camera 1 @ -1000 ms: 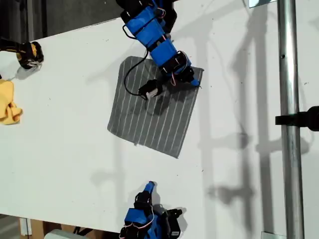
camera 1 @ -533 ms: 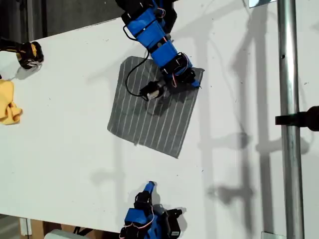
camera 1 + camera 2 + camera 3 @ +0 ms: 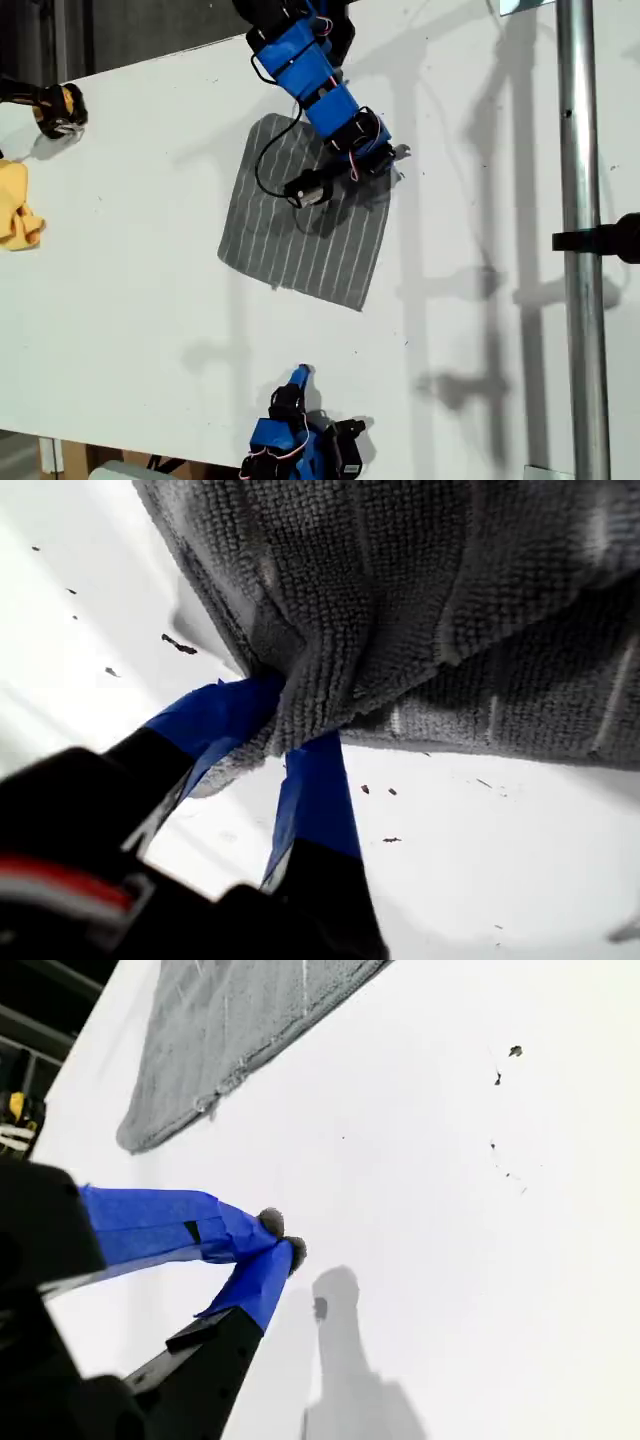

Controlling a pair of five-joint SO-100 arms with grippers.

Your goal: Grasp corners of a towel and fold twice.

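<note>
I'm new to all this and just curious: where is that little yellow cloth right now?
The yellow cloth lies at the exterior view's far left edge on the white table, just below a black-and-yellow object, well apart from the striped grey towel.

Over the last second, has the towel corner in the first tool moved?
Yes. The corner held by my first tool has pulled away from the metal pole, bunching slightly toward the towel centre, in the exterior view.

A white worktop [image 3: 130, 300] carries the towel [image 3: 300, 240], spread flat except the corner [image 3: 300, 710] pinched in my first hand [image 3: 385, 160]; a yellow cloth [image 3: 18, 205] lies well apart from it.
</note>
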